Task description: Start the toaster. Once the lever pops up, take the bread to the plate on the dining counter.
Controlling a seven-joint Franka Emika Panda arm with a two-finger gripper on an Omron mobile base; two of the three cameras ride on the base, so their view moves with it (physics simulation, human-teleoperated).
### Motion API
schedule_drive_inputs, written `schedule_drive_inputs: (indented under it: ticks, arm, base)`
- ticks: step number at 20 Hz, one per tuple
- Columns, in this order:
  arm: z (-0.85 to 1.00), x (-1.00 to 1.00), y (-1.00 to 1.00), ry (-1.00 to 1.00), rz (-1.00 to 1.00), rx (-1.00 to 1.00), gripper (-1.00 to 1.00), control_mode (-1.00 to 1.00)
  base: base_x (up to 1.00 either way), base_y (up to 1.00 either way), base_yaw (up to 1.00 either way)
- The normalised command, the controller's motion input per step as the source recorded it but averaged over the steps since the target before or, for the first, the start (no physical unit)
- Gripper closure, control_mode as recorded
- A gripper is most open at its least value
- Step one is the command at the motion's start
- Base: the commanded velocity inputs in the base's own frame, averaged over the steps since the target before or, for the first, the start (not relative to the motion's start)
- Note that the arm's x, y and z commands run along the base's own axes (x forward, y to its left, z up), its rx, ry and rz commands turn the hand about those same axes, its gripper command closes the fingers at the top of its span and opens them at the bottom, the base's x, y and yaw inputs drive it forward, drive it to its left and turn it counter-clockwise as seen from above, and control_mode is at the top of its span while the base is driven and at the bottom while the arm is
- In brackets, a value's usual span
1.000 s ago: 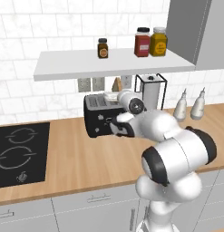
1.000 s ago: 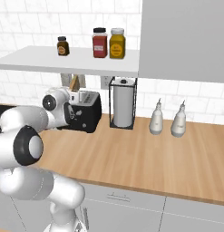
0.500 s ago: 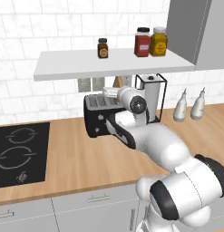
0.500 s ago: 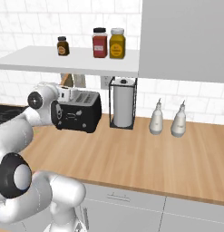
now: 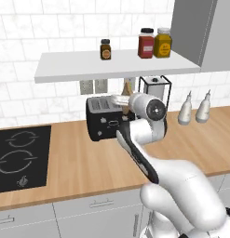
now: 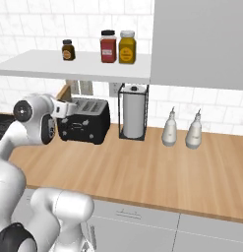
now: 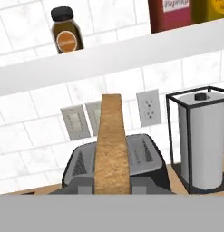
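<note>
Gripper (image 5: 128,95) clamped on the bread (image 7: 111,142), slice held upright, edge-on, just above the toaster (image 5: 107,122) at the back of the worktop. Clear of the slots already. Plate and dining counter somewhere off-frame — carry direction not tellable from here.

Glossy black toaster (image 5: 104,122) sits on the matt wood-grain worktop (image 5: 88,162); above it, the bread (image 7: 111,145) looks rough, grainy tan.
</note>
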Motion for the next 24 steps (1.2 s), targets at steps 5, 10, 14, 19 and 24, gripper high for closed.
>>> schedule_drive_inputs:
  ticks: [5, 10, 14, 19, 24]
  arm:
    - [0.78, -0.98, -0.17, 0.13, 0.00, 0.14, 1.00, -1.00]
    - [0.97, -0.71, -0.25, 0.31, 0.00, 0.15, 1.00, -1.00]
    - [0.55, -0.52, -0.31, 0.40, 0.00, 0.02, 1.00, -1.00]
    - [0.04, -0.46, -0.26, 0.34, 0.00, -0.04, 1.00, -1.00]
    - [-0.24, -0.47, -0.22, 0.12, 0.00, -0.07, 1.00, -1.00]
  base:
    - [0.00, 0.00, 0.00]
    - [0.00, 0.00, 0.00]
    - [0.00, 0.00, 0.00]
    - [0.00, 0.00, 0.00]
    - [0.00, 0.00, 0.00]
